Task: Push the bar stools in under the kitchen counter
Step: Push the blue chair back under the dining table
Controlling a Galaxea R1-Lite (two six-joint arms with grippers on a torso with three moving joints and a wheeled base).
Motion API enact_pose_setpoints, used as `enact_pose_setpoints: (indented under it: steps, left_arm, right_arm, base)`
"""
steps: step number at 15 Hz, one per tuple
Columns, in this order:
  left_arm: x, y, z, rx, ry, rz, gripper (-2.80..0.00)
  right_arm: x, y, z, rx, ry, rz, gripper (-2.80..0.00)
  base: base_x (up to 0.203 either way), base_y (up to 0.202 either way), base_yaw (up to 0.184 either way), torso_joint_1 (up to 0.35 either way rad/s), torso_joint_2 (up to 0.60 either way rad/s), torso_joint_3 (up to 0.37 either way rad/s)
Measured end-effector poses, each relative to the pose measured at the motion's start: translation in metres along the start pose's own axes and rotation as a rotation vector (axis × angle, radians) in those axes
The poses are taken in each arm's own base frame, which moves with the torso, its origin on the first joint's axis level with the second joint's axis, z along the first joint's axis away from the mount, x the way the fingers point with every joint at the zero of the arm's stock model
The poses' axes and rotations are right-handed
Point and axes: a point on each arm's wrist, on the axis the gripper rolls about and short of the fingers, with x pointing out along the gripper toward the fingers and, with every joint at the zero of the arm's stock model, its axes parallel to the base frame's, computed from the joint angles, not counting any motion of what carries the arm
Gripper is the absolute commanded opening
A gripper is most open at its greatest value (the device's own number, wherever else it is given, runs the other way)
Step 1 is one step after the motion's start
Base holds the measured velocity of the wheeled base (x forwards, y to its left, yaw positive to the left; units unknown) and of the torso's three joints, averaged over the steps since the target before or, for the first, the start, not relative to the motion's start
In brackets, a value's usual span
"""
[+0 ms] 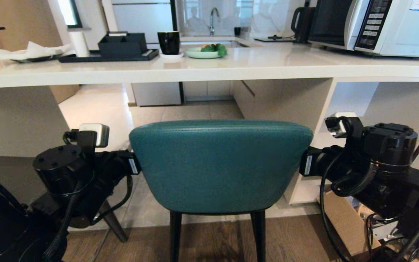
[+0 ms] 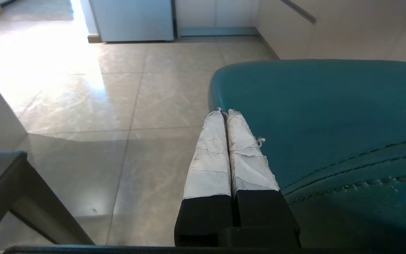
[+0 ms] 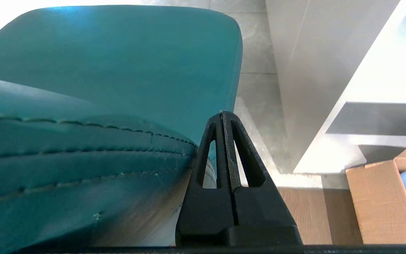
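The teal bar stool [image 1: 220, 163] stands right in front of me, its curved back facing me and its black legs on the wood floor. Beyond it runs the white kitchen counter [image 1: 209, 69], with open space underneath. My left gripper [image 2: 226, 112] is shut, its taped fingers lying along the left edge of the stool's back [image 2: 330, 106]. My right gripper [image 3: 222, 113] is shut too, at the right edge of the back [image 3: 118, 70]. In the head view both sets of fingers are hidden behind the back. At the far left, a dark grey seat with a slanted leg [image 1: 115, 222] is part of the second stool.
White open shelves [image 1: 376, 109] close the space under the counter on the right, and a grey end panel [image 1: 13, 120] on the left. A cardboard box [image 1: 344, 222] sits on the floor by my right arm. The counter carries a microwave [image 1: 376, 25], a black tray [image 1: 107, 54], a cup and a plate.
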Motion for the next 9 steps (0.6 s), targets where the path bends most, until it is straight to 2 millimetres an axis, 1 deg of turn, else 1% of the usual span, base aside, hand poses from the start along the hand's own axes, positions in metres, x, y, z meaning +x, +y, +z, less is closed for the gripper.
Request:
enact_pose_setpoints:
  steps: [2,4,7,9]
  left_arm:
    - [0.018,0.000,0.000,-0.004,-0.022,0.016,-2.80]
    - [0.041,0.001,-0.002,-0.007,-0.043,0.035,-2.80]
    - [0.076,0.001,-0.003,-0.010,-0.076,0.054,-2.80]
    - [0.094,0.001,-0.003,-0.013,-0.095,0.063,-2.80]
  right_arm:
    - [0.013,0.003,0.003,0.002,-0.011,-0.004,-2.80]
    - [0.029,0.003,0.004,0.004,-0.012,-0.014,-2.80]
    - [0.061,-0.002,0.012,0.017,-0.045,-0.042,-2.80]
    - [0.081,-0.005,0.018,0.023,-0.071,-0.057,-2.80]
  base:
    - [0.000,0.000,0.000,0.000,0.00,0.000]
    - [0.000,0.000,0.000,0.000,0.00,0.000]
    - [0.000,0.000,0.000,0.000,0.00,0.000]
    - [0.000,0.000,0.000,0.000,0.00,0.000]
